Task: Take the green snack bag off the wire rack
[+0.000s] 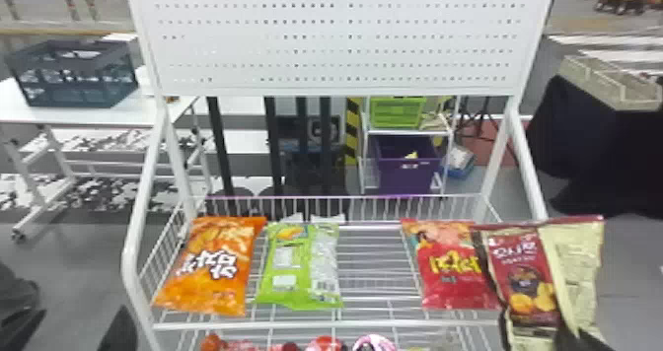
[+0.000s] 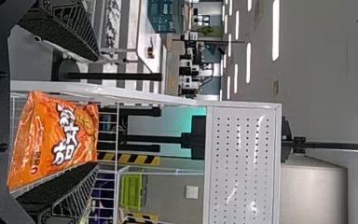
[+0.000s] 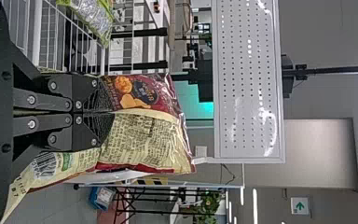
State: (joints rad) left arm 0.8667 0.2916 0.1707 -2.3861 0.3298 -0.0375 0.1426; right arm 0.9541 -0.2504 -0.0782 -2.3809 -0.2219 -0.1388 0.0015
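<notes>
While closed, right jaws: maroon bag point(image 3: 143, 128).

The wire rack point(image 1: 325, 324) looks like metal with a smooth white coat, and its perforated panel point(image 1: 335, 54) is smooth with glossy glare. The orange bag point(image 1: 212, 276), the green snack bag point(image 1: 301, 296) and the red bag point(image 1: 454, 291) are glossy, creased plastic film; the maroon and cream bag point(image 1: 525, 271) is shiny and wrinkled too. The right hand point(image 1: 587, 342) is mostly matt black, with bright metal pins. The purple bin point(image 1: 404, 180) looks like smooth plastic.
</notes>
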